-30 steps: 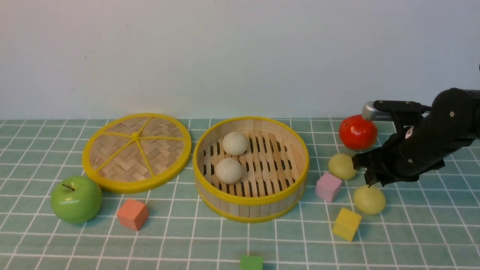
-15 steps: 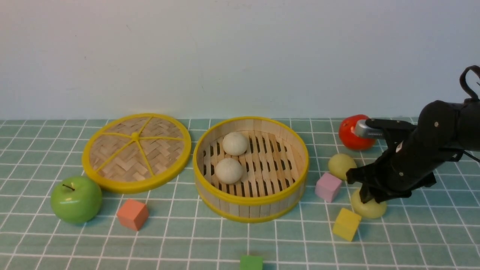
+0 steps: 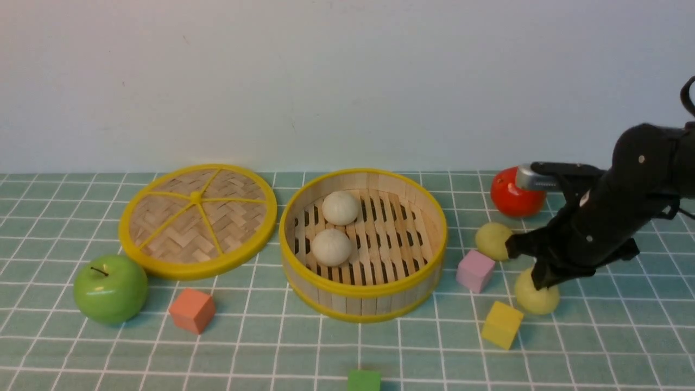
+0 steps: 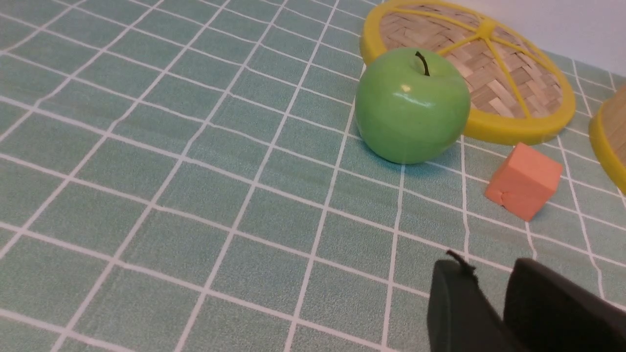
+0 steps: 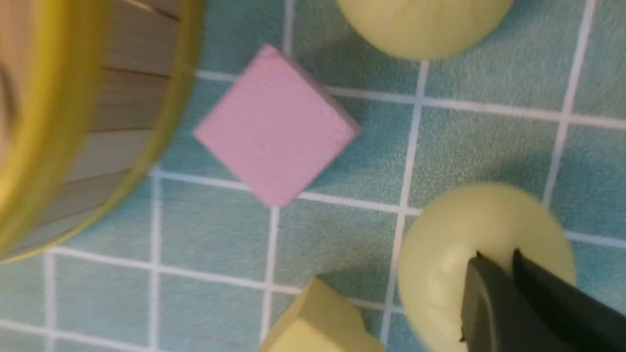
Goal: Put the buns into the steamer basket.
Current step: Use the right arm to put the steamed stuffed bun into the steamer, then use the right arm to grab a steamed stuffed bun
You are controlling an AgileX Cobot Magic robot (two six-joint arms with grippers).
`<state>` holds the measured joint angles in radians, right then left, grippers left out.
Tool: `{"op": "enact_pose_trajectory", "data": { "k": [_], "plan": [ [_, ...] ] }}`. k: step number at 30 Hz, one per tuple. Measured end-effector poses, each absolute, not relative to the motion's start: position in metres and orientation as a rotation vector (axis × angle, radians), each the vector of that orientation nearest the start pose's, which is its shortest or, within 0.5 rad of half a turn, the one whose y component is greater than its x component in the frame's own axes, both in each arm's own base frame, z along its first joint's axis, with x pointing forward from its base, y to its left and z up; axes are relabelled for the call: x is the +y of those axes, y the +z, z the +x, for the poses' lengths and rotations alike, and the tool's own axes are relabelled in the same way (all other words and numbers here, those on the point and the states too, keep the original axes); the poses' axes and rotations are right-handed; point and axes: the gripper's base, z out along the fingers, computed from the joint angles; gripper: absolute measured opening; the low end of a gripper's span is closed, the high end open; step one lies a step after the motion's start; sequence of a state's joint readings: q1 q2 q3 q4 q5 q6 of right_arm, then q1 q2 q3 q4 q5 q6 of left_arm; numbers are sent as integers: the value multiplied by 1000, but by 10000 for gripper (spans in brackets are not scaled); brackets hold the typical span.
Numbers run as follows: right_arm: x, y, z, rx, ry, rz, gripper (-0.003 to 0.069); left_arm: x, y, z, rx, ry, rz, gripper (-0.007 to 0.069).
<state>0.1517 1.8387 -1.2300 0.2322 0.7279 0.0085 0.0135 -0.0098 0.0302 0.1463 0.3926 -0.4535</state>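
Our right pincer (image 5: pixel 496 258) sat clenched shut atop a yellow-green bun (image 5: pixel 440 254) on the desk (image 3: pixel 597 336), outside the steamer basket (image 3: pixel 362 293). With nothing gripped, we judged lifting would leave it behind or roll it toward the yellow cube (image 3: pixel 502 324).

My right arm (image 3: pixel 630 206) reaches in from my right side with its wrist bent steeply downward, my right gripper (image 3: pixel 543 279) points down with its two fingers pressed together, and my left gripper (image 4: pixel 489 278), seen only by its own wrist camera, has its fingers slightly parted.
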Motion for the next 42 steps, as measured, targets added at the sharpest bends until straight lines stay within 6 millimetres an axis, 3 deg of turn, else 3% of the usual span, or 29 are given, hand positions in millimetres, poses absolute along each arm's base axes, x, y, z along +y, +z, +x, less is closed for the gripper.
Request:
{"op": "enact_pose_trajectory", "data": {
  "k": [6,11,14,17,18,22,27,31,36,38,42],
  "plan": [
    [87,260,375,2686,466,-82,-1,6,169,52,1862,-156,-351,155],
    [121,274,374,2591,604,-203,-1,6,169,52,1862,-156,-351,161],
    [156,268,372,2536,653,-300,-1,6,169,52,1862,-156,-351,165],
    [168,259,375,2522,651,-314,-1,6,169,52,1862,-156,-351,165],
    [178,247,379,2523,662,-308,-1,6,169,52,1862,-156,-351,165],
    [189,231,381,2532,680,-314,-1,6,169,52,1862,-156,-351,165],
    [202,196,387,2592,701,-284,4,6,169,52,1863,-155,-351,168],
    [202,186,390,2604,697,-269,34,6,169,52,1863,-155,-351,175],
    [202,190,390,2593,699,-268,129,6,169,52,1863,-155,-351,180],
    [202,197,388,2581,701,-278,230,6,169,52,1863,-155,-351,183],
    [196,214,384,2567,703,-304,362,6,169,52,1863,-155,-351,183]
  ]
}}
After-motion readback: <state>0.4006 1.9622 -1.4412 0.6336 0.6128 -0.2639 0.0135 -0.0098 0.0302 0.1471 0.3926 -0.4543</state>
